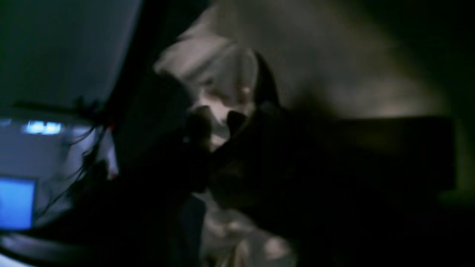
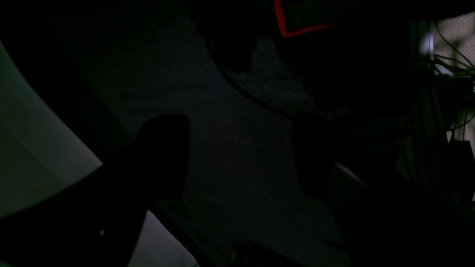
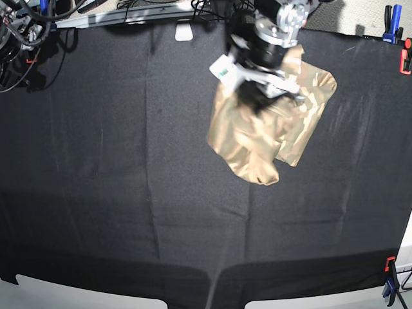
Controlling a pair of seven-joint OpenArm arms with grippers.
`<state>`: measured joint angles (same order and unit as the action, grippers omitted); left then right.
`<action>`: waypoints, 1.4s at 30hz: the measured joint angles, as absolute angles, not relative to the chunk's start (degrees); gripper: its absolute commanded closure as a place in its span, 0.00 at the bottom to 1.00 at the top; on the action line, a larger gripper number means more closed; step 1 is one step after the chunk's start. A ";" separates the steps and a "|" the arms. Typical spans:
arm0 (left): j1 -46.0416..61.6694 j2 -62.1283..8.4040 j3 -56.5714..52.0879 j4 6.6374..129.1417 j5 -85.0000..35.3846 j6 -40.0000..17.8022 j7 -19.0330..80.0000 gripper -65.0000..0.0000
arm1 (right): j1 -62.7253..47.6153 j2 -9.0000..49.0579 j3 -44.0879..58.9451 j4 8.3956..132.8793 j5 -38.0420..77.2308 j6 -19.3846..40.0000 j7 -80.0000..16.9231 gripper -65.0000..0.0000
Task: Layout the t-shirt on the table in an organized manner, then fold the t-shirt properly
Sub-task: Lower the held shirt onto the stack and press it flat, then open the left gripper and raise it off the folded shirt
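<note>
T-shirt (image 3: 270, 125) hung crumpled above the black-draped table (image 3: 96, 161), held by our left gripper (image 1: 219, 124).

We saw soft tan cloth, sheeny and deeply creased, bunched in lumpy folds below that gripper, its dark fingers (image 1: 198, 126) close together with pale fabric showing between their tips. Our right gripper (image 2: 241, 155) hung with its blunt dark fingers (image 2: 167, 148) spread wide apart, only matte, faintly creased black cloth between them.
</note>
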<state>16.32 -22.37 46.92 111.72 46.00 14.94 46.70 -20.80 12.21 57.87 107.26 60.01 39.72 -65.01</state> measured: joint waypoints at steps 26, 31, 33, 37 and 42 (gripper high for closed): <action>16.51 -29.15 46.94 111.72 55.31 25.23 68.88 1.00 | -20.82 12.21 57.87 107.26 60.01 39.72 -65.01 0.36; 17.91 -29.10 46.94 111.72 55.37 27.35 69.04 0.73 | -20.80 12.21 57.87 107.26 60.01 39.72 -65.01 0.36; 18.39 -29.06 46.94 111.72 57.08 27.42 69.28 0.58 | -20.80 12.21 57.87 107.26 60.01 39.72 -65.01 0.36; 18.39 -29.08 46.92 111.72 62.30 28.67 74.02 0.53 | -21.61 12.23 57.87 107.26 59.96 39.72 -64.99 0.36; 20.67 -29.15 46.92 114.76 68.88 32.21 77.62 0.53 | -26.44 12.19 57.87 107.90 59.94 39.72 -65.04 0.36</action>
<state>20.67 -29.15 46.92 114.76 68.88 32.21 77.62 -26.44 12.19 57.87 107.90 59.94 39.72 -65.04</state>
